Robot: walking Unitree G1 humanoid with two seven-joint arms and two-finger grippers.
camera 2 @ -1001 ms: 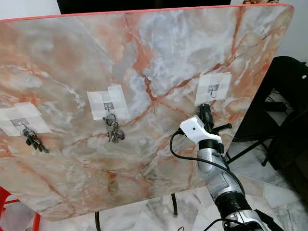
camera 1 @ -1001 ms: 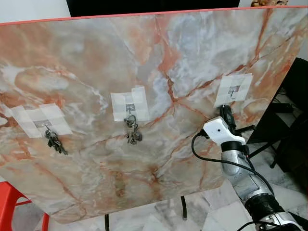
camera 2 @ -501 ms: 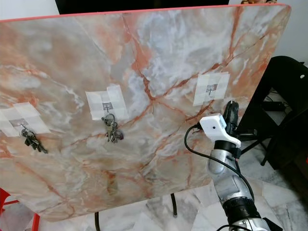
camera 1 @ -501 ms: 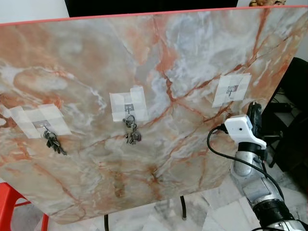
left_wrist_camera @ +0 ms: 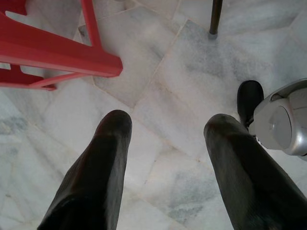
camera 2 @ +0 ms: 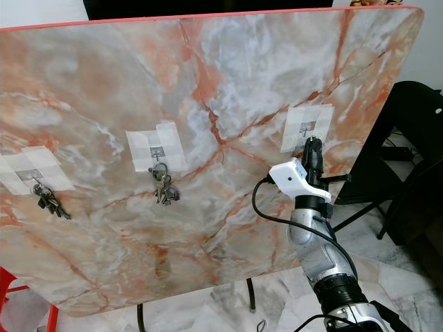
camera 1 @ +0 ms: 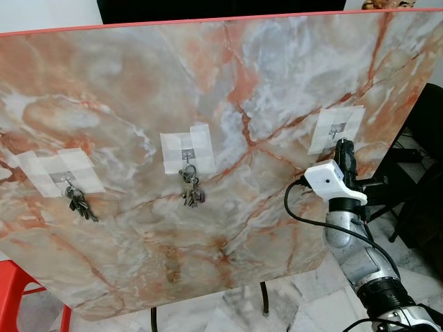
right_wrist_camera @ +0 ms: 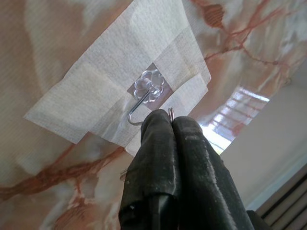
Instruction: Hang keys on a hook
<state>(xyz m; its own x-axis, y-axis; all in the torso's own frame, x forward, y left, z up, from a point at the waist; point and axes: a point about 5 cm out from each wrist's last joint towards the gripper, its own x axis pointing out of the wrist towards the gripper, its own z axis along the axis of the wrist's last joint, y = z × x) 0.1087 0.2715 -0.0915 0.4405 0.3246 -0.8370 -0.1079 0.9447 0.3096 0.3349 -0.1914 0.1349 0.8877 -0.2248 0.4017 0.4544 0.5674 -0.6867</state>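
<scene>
The marble board is spanning most of the frame, its right edge running down beside my right gripper with dark furniture past it. At right of centre, I am clenching a thin metal key ring just under the taped wire hook. My left gripper is hanging released over floor tiles.

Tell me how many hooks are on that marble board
3: the left hook and middle hook each carry keys; the right hook is bare, with the right tool just below it.
</scene>
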